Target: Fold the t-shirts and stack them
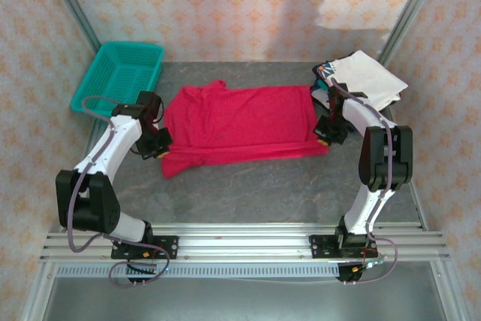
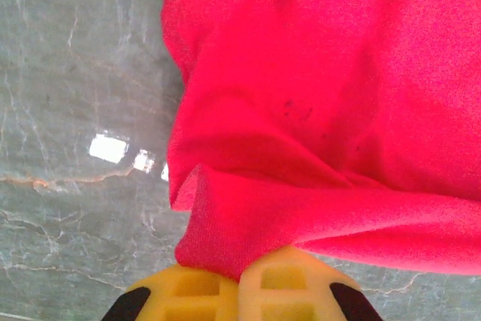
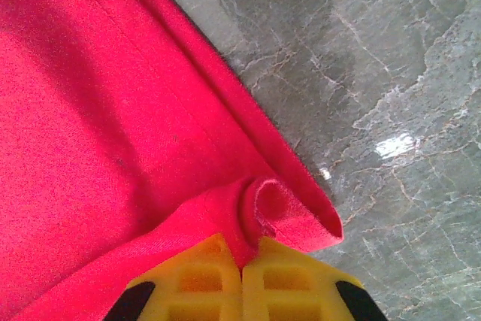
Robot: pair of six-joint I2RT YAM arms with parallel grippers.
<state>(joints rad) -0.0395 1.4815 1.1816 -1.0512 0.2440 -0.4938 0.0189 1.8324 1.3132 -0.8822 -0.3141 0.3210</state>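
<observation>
Red t-shirt (image 1: 240,122) lies spread on the tabletop (image 1: 263,186), my left claw (image 2: 240,280) and right claw (image 3: 242,261) pinching opposite ends for folding.

Counting it off from where I stand: one table (image 1: 248,186), and on it one red t-shirt (image 1: 240,122). At the far right corner there is one white t-shirt (image 1: 370,79), with a bit of dark printed cloth (image 1: 323,73) showing from under it; whether that is one shirt or several I cannot tell. There is one teal basket (image 1: 124,73). Two robot arms, the left arm (image 1: 101,155) and the right arm (image 1: 387,155), carry one gripper apiece, the left gripper (image 2: 240,280) and the right gripper (image 3: 242,261), each with two yellow fingers (image 2: 195,291).
</observation>
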